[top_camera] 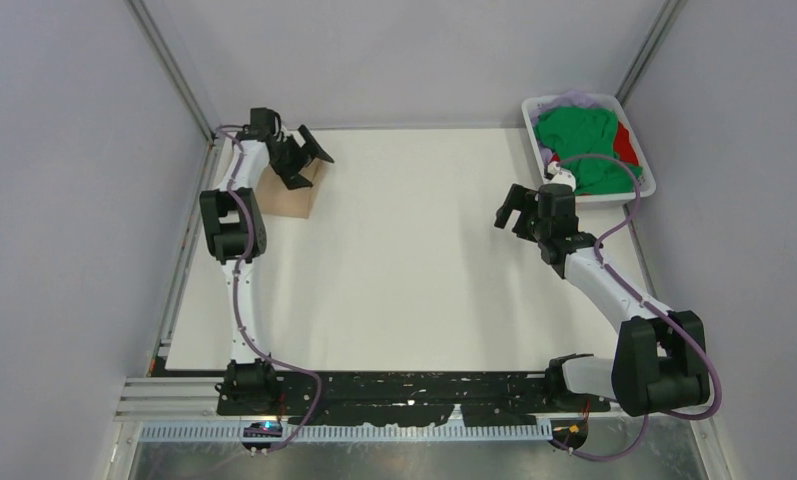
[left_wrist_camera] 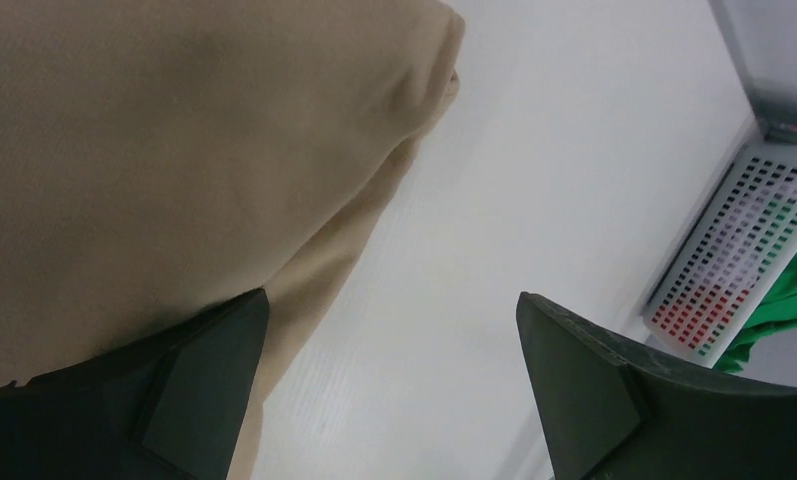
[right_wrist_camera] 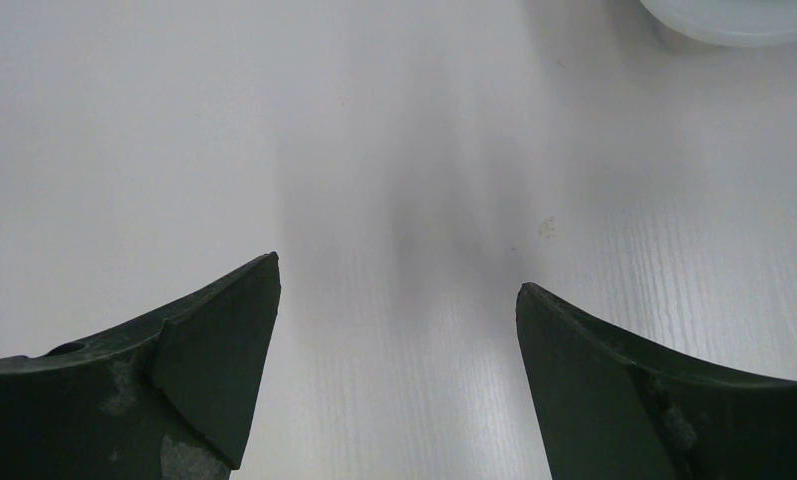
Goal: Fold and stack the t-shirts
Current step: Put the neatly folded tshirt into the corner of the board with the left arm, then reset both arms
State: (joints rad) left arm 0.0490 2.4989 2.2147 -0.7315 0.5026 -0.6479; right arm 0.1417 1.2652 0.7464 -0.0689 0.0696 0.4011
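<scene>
A folded beige-tan t-shirt (top_camera: 292,195) lies at the far left of the white table (top_camera: 394,270). My left gripper (top_camera: 307,160) hovers over its right edge, open and empty. In the left wrist view the beige shirt (left_wrist_camera: 174,150) fills the upper left and the gripper (left_wrist_camera: 392,300) spans its edge and bare table. A green t-shirt (top_camera: 579,140), a red one (top_camera: 626,142) and a pale lilac one (top_camera: 574,99) lie bunched in the basket. My right gripper (top_camera: 514,212) is open and empty above bare table, left of the basket; it also shows in the right wrist view (right_wrist_camera: 398,275).
The white slatted plastic basket (top_camera: 642,185) stands at the far right corner; its wall shows in the left wrist view (left_wrist_camera: 719,255) with green cloth (left_wrist_camera: 789,290), and its rim in the right wrist view (right_wrist_camera: 734,15). Grey walls enclose the table on three sides.
</scene>
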